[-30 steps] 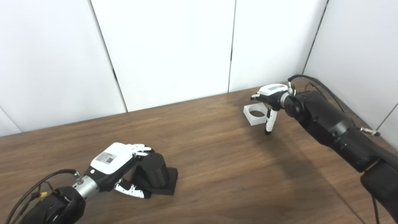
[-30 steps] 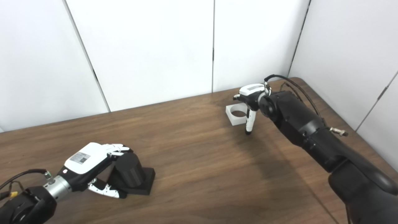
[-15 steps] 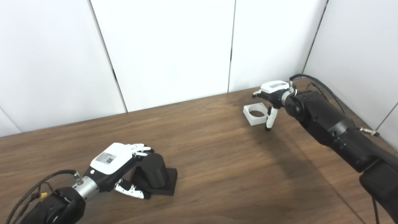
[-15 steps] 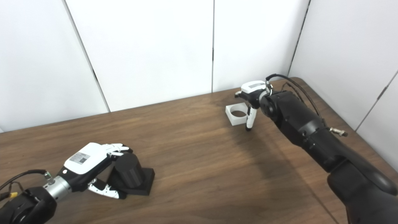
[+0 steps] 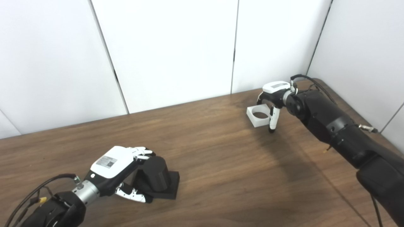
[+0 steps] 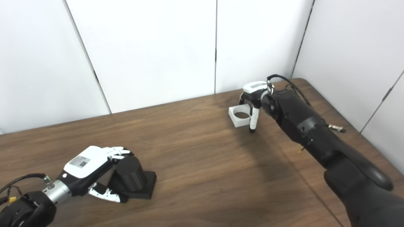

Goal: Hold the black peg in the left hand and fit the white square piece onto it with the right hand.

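The black peg (image 5: 153, 174) stands tilted on its square black base near the front left of the wooden table (image 5: 221, 176). The left hand (image 5: 118, 167) is wrapped around it, fingers (image 5: 143, 152) over the top of the cylinder and thumb low against the base, so it grips the peg while the base appears to rest on the table.

Well away from the peg, toward the far right corner, lies the white square piece (image 5: 258, 116), flat, its round hole facing up. The right hand (image 5: 274, 100) hangs over that piece with its fingers apart and pointing down: 1 fingertip reaches the table just beside the piece's near right edge, the others arch over its far side. It holds nothing.
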Tool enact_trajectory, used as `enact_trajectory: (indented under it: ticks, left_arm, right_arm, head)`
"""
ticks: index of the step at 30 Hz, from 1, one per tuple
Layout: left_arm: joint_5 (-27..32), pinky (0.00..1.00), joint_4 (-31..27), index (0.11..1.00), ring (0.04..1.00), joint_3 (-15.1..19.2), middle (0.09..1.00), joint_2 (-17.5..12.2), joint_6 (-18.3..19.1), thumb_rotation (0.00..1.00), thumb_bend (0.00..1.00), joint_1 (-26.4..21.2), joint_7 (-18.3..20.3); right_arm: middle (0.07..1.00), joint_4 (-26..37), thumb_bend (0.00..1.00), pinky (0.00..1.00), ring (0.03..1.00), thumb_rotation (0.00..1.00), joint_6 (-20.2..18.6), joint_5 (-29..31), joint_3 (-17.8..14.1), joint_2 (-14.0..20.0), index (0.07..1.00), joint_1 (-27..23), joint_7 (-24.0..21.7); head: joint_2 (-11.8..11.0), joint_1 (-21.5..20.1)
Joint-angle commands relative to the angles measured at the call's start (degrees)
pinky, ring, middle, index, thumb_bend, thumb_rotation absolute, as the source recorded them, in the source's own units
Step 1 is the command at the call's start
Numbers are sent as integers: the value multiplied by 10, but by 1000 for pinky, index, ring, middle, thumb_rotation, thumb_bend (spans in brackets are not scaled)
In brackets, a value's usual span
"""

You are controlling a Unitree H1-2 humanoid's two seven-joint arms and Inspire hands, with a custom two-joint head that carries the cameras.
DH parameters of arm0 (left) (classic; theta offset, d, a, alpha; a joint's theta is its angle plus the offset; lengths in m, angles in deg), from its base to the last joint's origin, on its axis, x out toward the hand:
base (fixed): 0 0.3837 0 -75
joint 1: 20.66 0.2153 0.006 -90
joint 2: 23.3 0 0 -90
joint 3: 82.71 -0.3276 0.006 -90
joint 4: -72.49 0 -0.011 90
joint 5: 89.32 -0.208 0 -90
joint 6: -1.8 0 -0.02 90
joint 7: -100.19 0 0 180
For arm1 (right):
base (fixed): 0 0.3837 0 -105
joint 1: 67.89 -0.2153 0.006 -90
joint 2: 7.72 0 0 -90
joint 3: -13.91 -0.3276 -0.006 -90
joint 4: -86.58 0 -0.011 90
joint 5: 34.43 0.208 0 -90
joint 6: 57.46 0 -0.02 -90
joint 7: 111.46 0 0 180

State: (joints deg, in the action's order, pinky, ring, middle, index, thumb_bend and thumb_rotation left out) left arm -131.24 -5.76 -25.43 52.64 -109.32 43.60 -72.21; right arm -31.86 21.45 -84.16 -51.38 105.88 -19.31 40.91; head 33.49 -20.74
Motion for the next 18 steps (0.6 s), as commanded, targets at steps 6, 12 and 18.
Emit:
enact_trajectory:
  ticks: [6,12,18]
  left_arm:
    - [-28,814,5,490,878,-18,854,-25,1,60,524,32,59]
    - [-30,810,7,490,880,-17,852,-24,-2,60,524,31,56]
    - [-27,820,4,490,886,-16,852,-25,1,60,524,32,63]
  right_arm:
    - [902,-14,807,738,890,201,17,2,2,1,757,-25,15]
    - [880,-20,790,750,890,187,18,10,-1,-2,637,-22,21]
    - [815,-19,525,762,872,140,35,16,1,4,486,-17,32]
  head:
    - [3,2]
    - [5,2]
    - [8,3]
